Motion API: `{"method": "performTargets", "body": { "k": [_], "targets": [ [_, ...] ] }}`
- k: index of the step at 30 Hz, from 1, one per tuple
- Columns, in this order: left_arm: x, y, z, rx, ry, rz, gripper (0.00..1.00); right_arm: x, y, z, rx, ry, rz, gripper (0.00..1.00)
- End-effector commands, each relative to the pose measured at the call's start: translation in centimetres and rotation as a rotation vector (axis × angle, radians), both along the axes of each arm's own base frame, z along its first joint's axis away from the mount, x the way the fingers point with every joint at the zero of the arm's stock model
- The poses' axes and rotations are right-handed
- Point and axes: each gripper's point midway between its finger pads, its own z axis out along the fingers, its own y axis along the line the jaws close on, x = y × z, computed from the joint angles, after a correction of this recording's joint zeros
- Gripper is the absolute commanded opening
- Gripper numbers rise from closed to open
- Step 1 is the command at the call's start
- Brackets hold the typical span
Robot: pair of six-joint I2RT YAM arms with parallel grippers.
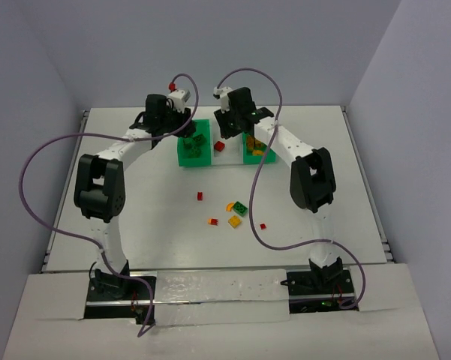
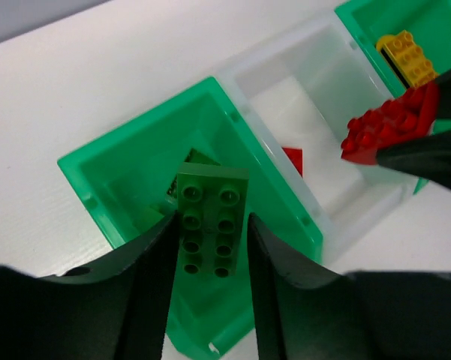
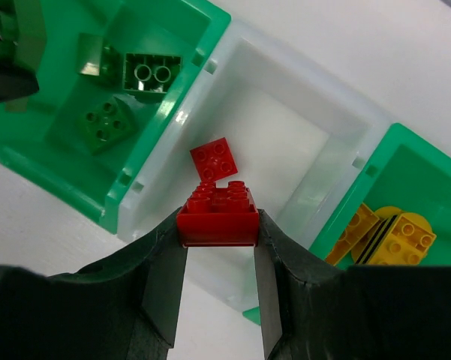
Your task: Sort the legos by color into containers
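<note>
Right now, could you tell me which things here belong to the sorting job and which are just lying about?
Job: green brick in left hand, red brick in right hand, three joined bins, loose bricks on the table.
Lying about: purple cables.

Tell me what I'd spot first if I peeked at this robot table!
Two claws hang at the far side of the table, each pinching a brick. The left claw holds a green brick above the left green bin; the right claw holds a red brick above the white middle bin. A few loose pieces lie scattered nearer the arms.
</note>
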Motion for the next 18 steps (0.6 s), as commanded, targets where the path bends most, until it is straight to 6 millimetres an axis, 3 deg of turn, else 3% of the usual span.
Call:
{"method": "performTargets", "body": {
  "k": [1, 3, 5, 6, 9, 11, 14, 16, 18],
  "targets": [
    [2.7, -0.6, 3.0, -0.028, -0.085, 0.04, 0.54, 2.3, 1.0, 1.8, 0.006, -0.092, -0.006, 0.07],
    [2.9, -0.5, 3.3, -0.024, -0.091, 0.042, 0.65, 2.4, 1.2, 1.6, 0.008, -0.087, -0.002, 0.18],
    [3.0, -0.6, 3.9, -0.023, -0.103, 0.039, 0.78, 2.5, 1.5, 1.5, 0.011, -0.086, 0.003, 0.37],
    [3.0, -0.5, 4.1, -0.022, -0.105, 0.04, 0.8, 2.6, 1.5, 1.6, 0.012, -0.085, 0.002, 0.52],
    [2.9, -0.3, 5.7, -0.022, -0.124, 0.045, 0.86, 2.3, 1.4, 2.5, 0.011, -0.087, -0.003, 0.71],
    [2.6, -0.4, 6.8, -0.029, -0.139, 0.037, 0.87, 1.8, 1.4, 3.4, 0.019, -0.088, 0.0, 0.77],
    [1.5, -0.3, 11.0, -0.063, -0.193, 0.032, 0.88, 0.3, 1.2, 6.6, 0.041, -0.121, 0.01, 0.88],
    [0.7, 0.0, 12.7, -0.072, -0.211, 0.034, 0.87, -1.0, 0.9, 8.0, 0.051, -0.12, 0.024, 0.88],
    [-1.6, 0.9, 15.7, -0.081, -0.237, 0.027, 0.87, -3.7, 0.3, 9.6, 0.053, -0.1, 0.069, 0.87]
  ]
}}
